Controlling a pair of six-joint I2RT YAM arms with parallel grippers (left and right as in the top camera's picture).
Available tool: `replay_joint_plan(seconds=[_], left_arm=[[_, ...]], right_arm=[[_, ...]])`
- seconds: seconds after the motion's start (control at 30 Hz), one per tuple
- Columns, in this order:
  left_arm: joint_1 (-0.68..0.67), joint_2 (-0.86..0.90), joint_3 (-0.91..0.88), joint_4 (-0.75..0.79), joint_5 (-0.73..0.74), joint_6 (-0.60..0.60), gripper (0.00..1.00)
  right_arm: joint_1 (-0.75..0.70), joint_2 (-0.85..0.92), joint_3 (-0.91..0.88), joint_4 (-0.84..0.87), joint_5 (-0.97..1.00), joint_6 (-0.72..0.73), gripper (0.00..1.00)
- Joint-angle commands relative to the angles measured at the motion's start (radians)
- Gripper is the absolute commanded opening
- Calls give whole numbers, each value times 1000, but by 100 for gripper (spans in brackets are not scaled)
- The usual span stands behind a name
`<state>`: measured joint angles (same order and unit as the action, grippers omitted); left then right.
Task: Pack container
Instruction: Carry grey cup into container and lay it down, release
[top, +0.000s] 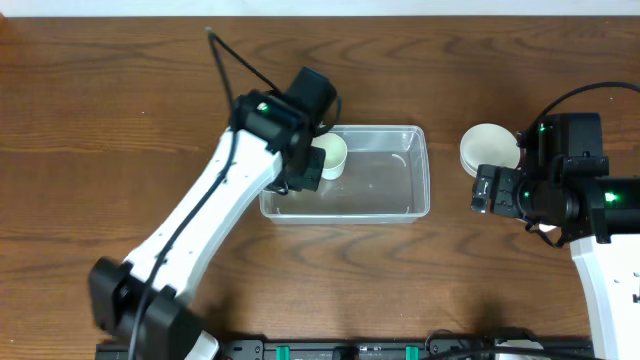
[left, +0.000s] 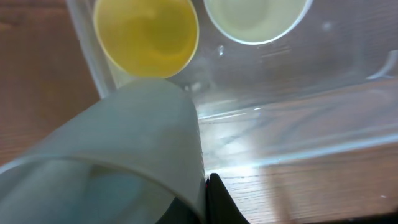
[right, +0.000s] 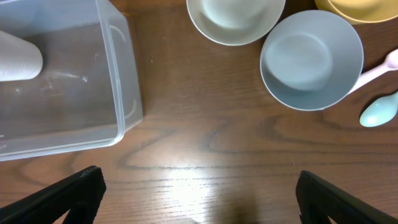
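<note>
Step in hand: loading cups into the container (top: 390, 186), the clear tub at mid-table. The left gripper (top: 300, 172) is over the tub's left end with its jaws pinched tight on the wall of a pale grey cup (left: 124, 143); one dark finger (left: 217, 202) shows against the cup's side. A yellow cup (left: 146, 34) and a white cup (left: 255, 18) already stand upright inside, side by side at that end.

Judgement: the held cup looks not yet set down. The next move calls for lowering it onto bare floor next to the two cups, clear of the near wall, before the jaws part — a release too high could tip it.

Pose: the left arm reaches diagonally from the table's near edge, wrist bent down over the tub. The right arm waits well apart on the right; the right gripper (right: 199, 186) is spread wide and carries nothing, pointing at bare wood near a grey bowl (right: 311, 59), a white bowl (right: 235, 17) and a yellow bowl (right: 357, 6).
</note>
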<state>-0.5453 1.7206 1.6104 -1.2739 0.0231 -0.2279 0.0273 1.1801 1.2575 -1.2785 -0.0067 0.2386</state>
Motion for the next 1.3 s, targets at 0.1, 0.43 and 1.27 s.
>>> replay_joint_plan(seconds=[0.1, 0.43, 1.27], left_arm=[[0, 102, -21, 1, -3, 13, 6], [0, 158, -46, 47, -3, 13, 6], [0, 158, -51, 74, -4, 13, 6]], right_arm=[[-8, 0, 18, -6, 10, 18, 99], [-8, 0, 18, -8, 10, 19, 99], [-8, 0, 18, -16, 10, 19, 99]])
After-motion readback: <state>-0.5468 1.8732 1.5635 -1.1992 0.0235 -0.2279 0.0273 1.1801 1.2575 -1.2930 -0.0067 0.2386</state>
